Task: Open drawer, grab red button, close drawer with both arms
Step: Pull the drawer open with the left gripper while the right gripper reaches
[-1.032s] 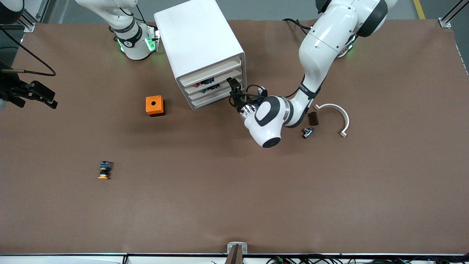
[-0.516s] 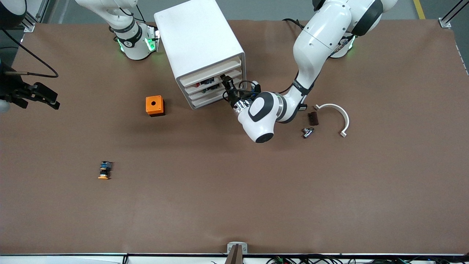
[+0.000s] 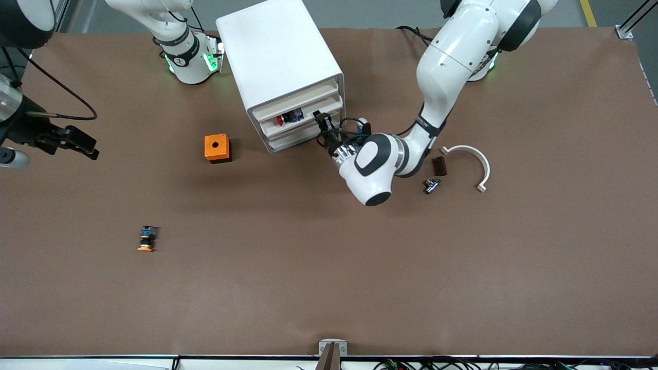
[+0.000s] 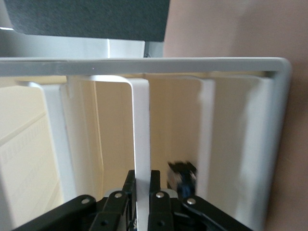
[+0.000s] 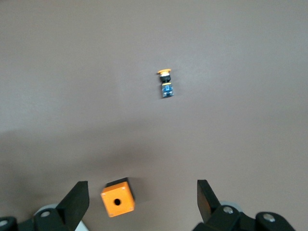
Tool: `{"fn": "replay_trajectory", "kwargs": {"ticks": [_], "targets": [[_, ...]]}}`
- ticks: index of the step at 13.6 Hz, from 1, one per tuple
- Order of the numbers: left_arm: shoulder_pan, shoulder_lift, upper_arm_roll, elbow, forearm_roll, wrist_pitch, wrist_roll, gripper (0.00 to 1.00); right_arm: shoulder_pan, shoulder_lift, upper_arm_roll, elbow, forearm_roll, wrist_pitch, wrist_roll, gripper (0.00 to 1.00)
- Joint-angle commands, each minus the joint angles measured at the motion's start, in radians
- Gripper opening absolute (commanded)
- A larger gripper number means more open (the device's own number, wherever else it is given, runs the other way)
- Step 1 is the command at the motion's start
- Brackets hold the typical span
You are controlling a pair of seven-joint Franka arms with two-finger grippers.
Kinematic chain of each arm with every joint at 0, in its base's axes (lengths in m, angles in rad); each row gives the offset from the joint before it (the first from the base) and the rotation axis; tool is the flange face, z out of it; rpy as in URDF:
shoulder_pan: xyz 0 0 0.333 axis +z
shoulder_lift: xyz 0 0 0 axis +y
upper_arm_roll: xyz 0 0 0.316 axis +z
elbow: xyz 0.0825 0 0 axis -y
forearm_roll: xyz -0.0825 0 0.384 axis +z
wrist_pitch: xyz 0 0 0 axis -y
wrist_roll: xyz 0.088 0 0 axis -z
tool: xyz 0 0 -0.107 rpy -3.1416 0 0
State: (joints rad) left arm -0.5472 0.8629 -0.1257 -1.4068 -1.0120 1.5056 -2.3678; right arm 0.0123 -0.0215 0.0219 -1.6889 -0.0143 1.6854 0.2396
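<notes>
Left wrist: left claw (image 4: 142,186) pinching drawer (image 4: 140,144).

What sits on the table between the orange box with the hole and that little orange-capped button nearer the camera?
Nothing. In the front view the brown table is bare between the orange box and the orange-capped button; the right wrist view shows the same.

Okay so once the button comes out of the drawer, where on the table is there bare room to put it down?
Widest bare patch: the brown table nearer the front camera than the orange box and orange-capped button. Crowded: in front of the cabinet, where the left gripper is shut on the drawer, and beside the white curved piece and small parts.
</notes>
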Motion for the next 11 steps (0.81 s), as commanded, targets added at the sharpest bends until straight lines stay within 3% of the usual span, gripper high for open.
{"fn": "replay_trajectory", "kwargs": {"ticks": [1, 8, 9, 10, 11], "targets": [[0.119, -0.002, -0.006, 0.051, 0.004, -0.053, 0.089, 0.00, 0.069, 0.011, 0.001, 0.012, 0.017, -0.015, 0.171, 1.00], [0.185, 0.008, -0.005, 0.089, -0.007, -0.044, 0.249, 0.04, 0.262, 0.087, 0.001, 0.011, 0.043, 0.045, 0.617, 1.00], [0.187, 0.008, -0.005, 0.086, -0.007, -0.044, 0.252, 0.12, 0.290, 0.098, 0.001, 0.011, 0.050, 0.053, 0.677, 1.00], [0.187, 0.007, -0.005, 0.085, -0.005, -0.044, 0.252, 0.34, 0.311, 0.110, 0.001, 0.011, 0.063, 0.057, 0.726, 1.00], [0.187, 0.007, -0.005, 0.083, -0.002, -0.044, 0.251, 0.66, 0.330, 0.123, 0.001, 0.011, 0.068, 0.063, 0.765, 1.00]]}}
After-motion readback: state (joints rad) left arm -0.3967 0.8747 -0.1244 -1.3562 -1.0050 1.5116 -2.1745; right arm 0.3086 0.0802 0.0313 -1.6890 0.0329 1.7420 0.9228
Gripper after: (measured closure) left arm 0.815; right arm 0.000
